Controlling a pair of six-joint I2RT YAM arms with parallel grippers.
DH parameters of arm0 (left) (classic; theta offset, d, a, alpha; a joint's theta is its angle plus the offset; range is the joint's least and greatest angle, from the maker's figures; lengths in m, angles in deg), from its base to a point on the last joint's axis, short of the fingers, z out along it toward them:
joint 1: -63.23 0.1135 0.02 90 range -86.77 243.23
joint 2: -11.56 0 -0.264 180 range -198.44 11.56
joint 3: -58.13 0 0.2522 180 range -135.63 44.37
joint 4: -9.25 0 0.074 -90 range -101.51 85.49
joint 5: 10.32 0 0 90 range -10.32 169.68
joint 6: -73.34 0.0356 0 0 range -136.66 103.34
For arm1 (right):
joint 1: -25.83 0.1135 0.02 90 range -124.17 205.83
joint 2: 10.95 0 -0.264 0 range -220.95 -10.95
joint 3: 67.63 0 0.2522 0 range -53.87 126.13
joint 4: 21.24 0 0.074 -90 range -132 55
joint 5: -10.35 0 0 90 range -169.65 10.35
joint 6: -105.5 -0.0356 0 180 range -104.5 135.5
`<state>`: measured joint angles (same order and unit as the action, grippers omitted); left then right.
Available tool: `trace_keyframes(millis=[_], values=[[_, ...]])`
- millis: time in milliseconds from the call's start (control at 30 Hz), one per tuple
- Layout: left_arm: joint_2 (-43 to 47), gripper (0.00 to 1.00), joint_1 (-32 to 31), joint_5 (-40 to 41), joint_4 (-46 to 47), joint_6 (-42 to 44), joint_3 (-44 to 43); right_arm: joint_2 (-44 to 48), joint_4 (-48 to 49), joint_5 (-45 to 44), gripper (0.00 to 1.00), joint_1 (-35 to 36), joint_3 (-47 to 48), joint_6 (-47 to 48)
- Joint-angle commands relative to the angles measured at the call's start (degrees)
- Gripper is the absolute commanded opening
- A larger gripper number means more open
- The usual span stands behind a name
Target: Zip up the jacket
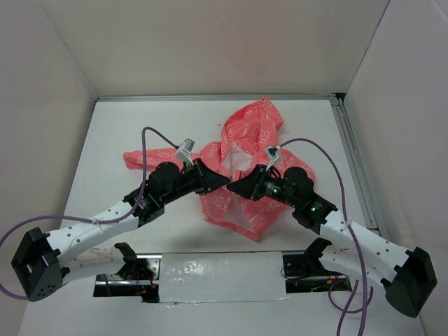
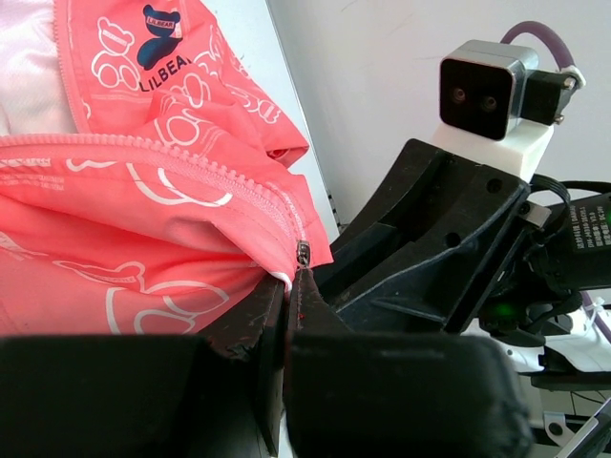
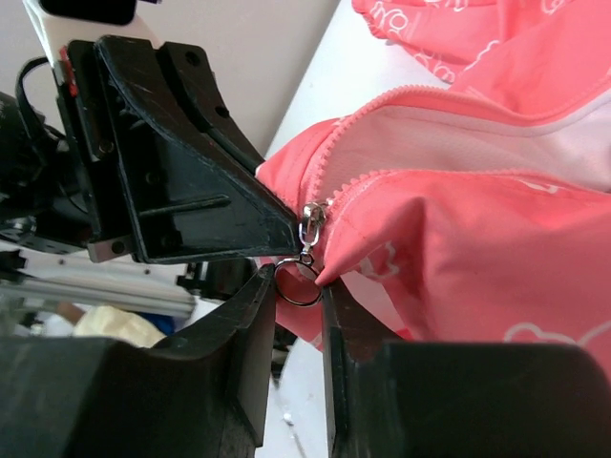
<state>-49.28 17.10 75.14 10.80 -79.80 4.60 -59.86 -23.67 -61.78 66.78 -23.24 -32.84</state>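
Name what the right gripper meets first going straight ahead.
Probably the zipper's pull ring between its fingers; just beyond sit the slider and the edge of the jacket. Depth is unclear.

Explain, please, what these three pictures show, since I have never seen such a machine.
These are two robot arms, each ending in a two-finger gripper. One picture looks down from above; the other two come from cameras on the wrists. A pink jacket lies unzipped on the white table. The left gripper is shut on the jacket's bottom edge beside the zip. The right gripper has its fingers on either side of the zip's ring; whether it grips yet, I cannot tell.
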Motion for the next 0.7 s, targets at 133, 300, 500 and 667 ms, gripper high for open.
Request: trace_keyframes(millis=[133, 300, 500, 667], values=[[1.4, 0.00, 0.3, -0.6, 4.4, 6.3, 0.6, 2.8, -6.2, -6.7, 0.07, 1.6, 3.1, 1.5], [0.9, 0.00, 0.3, -0.8, 3.0, 10.7, -0.3, 3.3, -11.0, -7.6, 0.00, 1.9, 5.5, 3.4], [-0.5, 0.00, 0.3, -0.3, 2.8, 14.1, -0.7, 2.1, -16.9, -4.6, 0.00, 2.7, 8.8, 3.8], [-1.8, 0.00, 0.3, 0.5, 1.4, 18.3, -1.1, 2.3, -20.9, -7.3, 0.00, 4.0, 10.4, 4.1]])
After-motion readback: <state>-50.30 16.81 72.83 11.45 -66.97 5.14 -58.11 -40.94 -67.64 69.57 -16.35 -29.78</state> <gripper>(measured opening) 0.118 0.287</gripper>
